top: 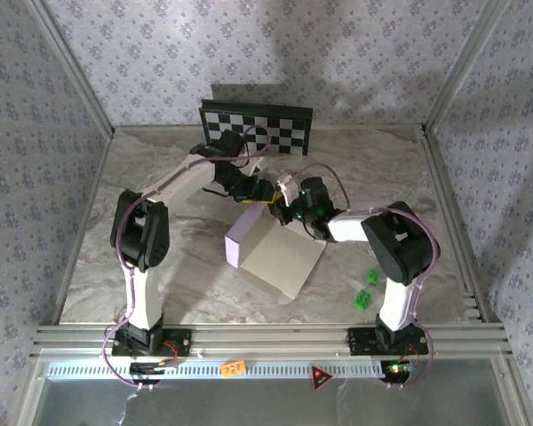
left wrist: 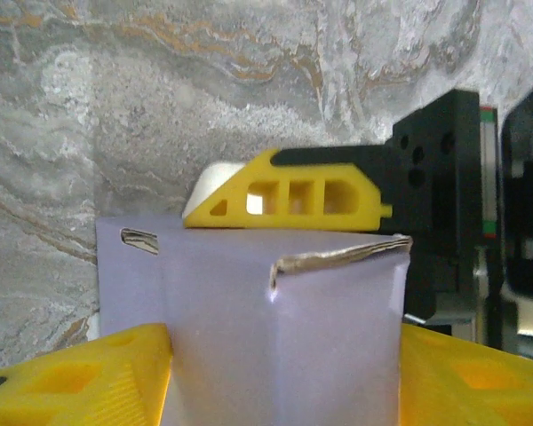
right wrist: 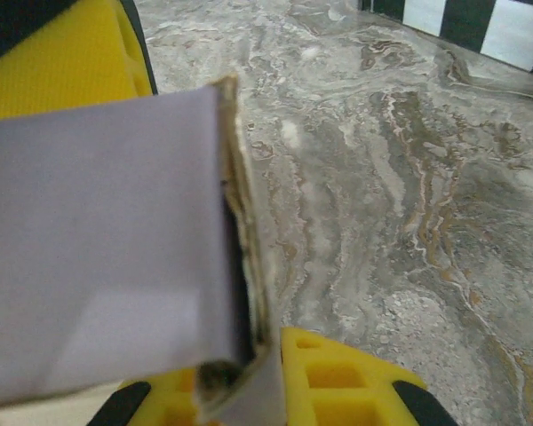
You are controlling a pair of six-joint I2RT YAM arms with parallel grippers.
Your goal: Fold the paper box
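Right hand point(right wrist: 249, 266) pinching paper box point(right wrist: 98, 240) edge; left hand point(left wrist: 284, 373) spread astride it

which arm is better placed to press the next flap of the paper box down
Left, probably. The left gripper straddles the paper box, fingers apart on either side. The right gripper is pinching the box's raised edge, so it looks better used holding.

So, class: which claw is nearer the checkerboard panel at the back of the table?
Left. The left claw sits just in front of the checkerboard panel, at the paper box's far edge. The right claw meets the same edge, slightly farther from the panel.
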